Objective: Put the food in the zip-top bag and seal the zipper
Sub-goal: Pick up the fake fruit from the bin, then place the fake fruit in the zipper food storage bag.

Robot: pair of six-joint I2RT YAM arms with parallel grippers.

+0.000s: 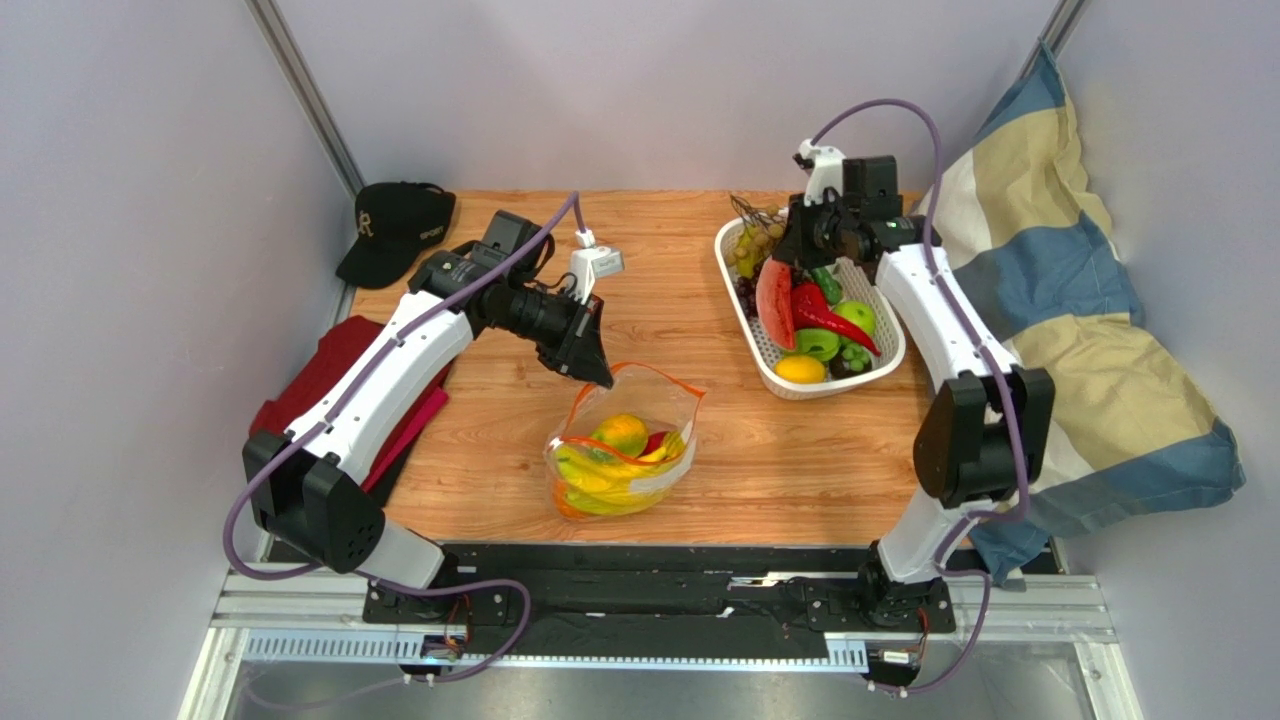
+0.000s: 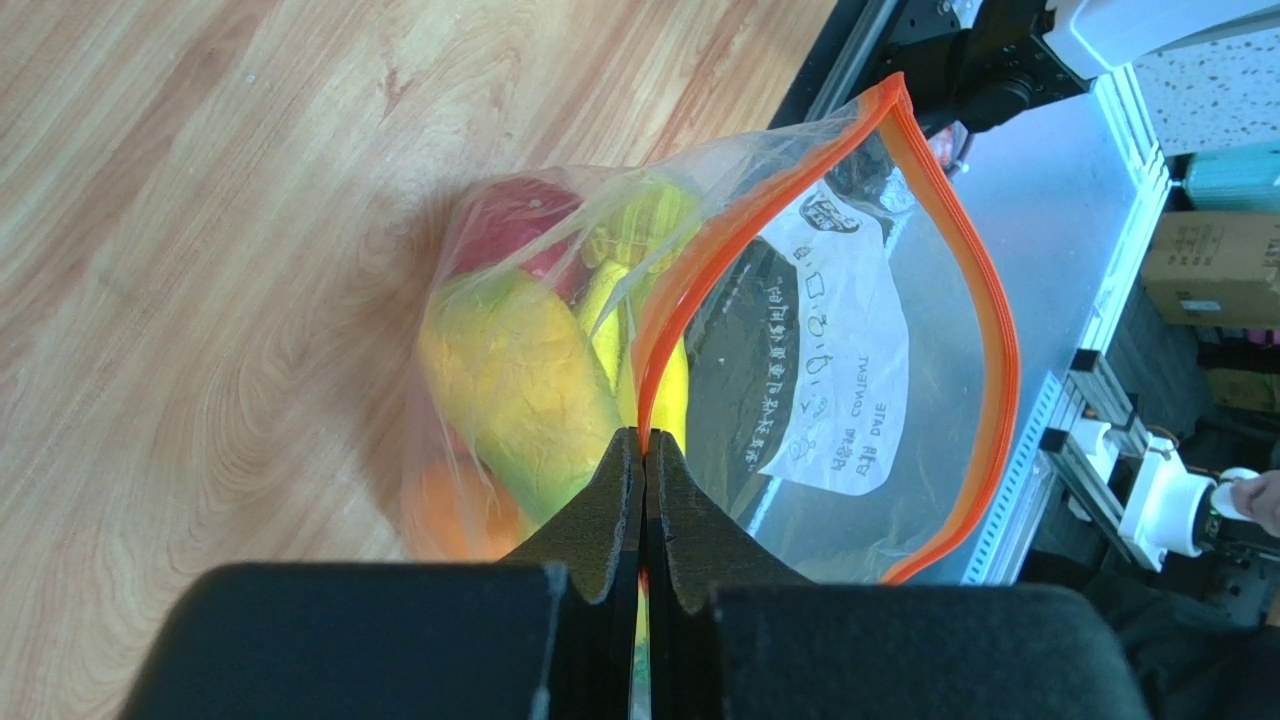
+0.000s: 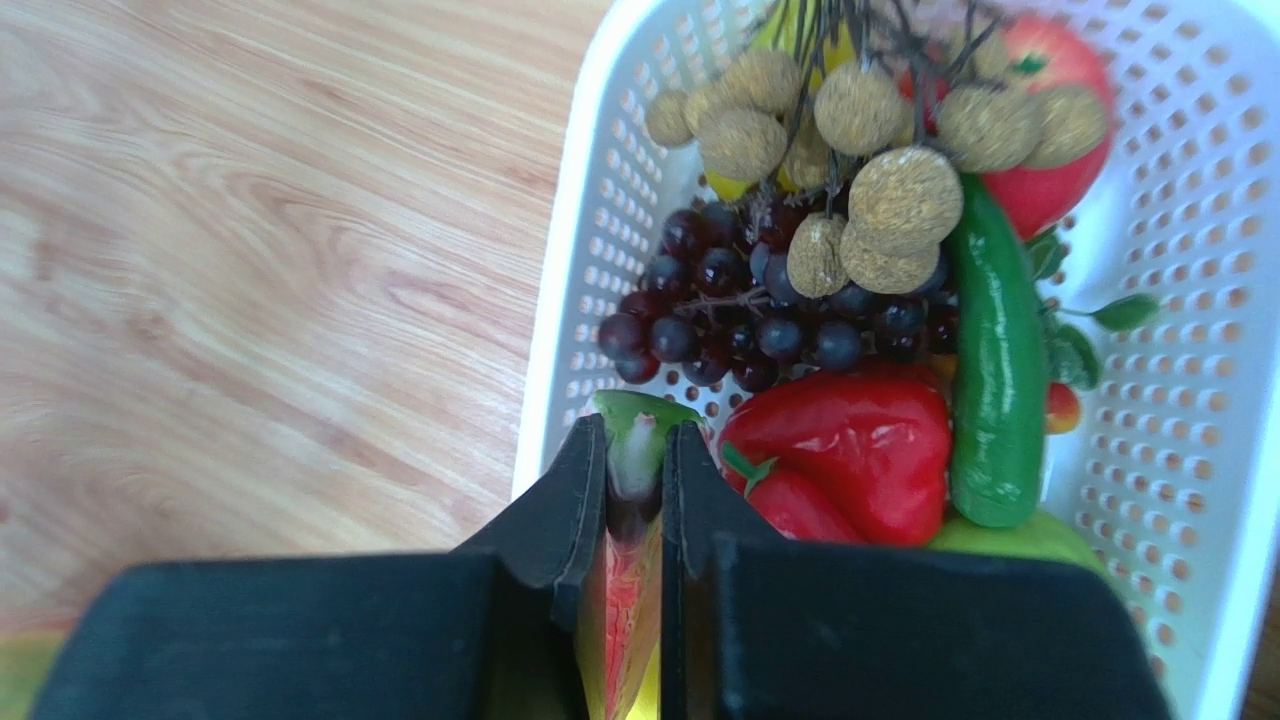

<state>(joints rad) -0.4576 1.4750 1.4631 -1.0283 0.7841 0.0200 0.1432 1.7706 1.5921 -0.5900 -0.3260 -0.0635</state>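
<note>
Find the zip-top bag (image 1: 624,450) lying near the centre of the counter (image 1: 676,300), a little toward 6 o'clock in the overhead view, with its mouth gaping toward 12 o'clock. Record food (image 2: 519,375) inside: yellow banana shapes, an orange piece, something red.

Note the left gripper (image 2: 643,438) at the 11 o'clock corner of that mouth, fingers pressed tight together on the zipper (image 2: 890,105), lifting that end of the rim off the counter. Cannot make out any slider tab.

Note the right gripper (image 3: 636,450) over the white basket (image 3: 601,180) at 2 o'clock, fingers narrow and clamped on the green rind end of a watermelon slice (image 3: 643,417). Count grapes (image 3: 736,308), a red pepper (image 3: 849,450) and a cucumber (image 3: 999,360) among the rest of the basket's load.

Handling, as judgement only:
- Treat the bag as thin, soft, crinkly film, light apart from its contents.
- Expect sagging and a closing mouth on any release of the rim.
- Take hold at the orange strip, probably the stiffest part, never at the slack wall.
- Treat the slice as rigid, light and glossy, so likely slippery.
- Grip across the flat faces close to the rind, as now.
- Enter the mouth narrow end first, given a broad piece and a limp opening.
</note>
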